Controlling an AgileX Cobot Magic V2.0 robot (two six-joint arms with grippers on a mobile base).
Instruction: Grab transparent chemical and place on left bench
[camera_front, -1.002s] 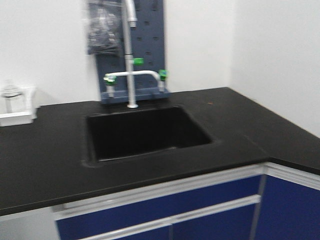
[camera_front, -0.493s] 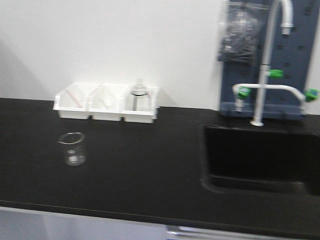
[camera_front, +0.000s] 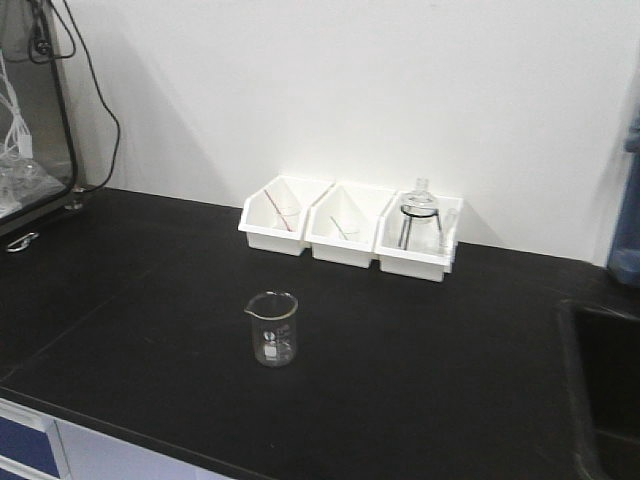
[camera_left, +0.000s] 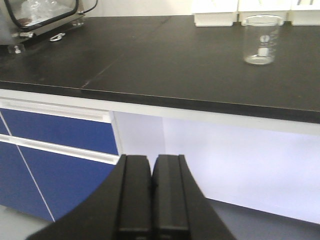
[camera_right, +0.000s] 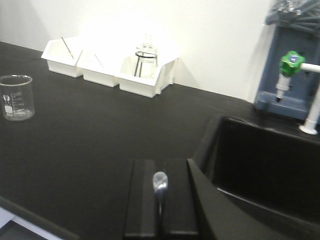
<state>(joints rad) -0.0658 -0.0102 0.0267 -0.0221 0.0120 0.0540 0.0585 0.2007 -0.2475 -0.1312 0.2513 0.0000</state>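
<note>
beaker (camera_right: 16, 97) sits upright on the desk (camera_right: 100, 140), far-left of the right tool (camera_right: 161, 167), far-right of the left tool (camera_left: 151, 162), both pinched together.

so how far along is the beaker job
Looks not started: the transparent chemical stands upright on the bench, in front of the white bins, with nothing touching it. In hand: no beaker; the left hand and right hand are both shut and back from it. Left: apparently everything, the grab and then the placing on the left bench.
</note>
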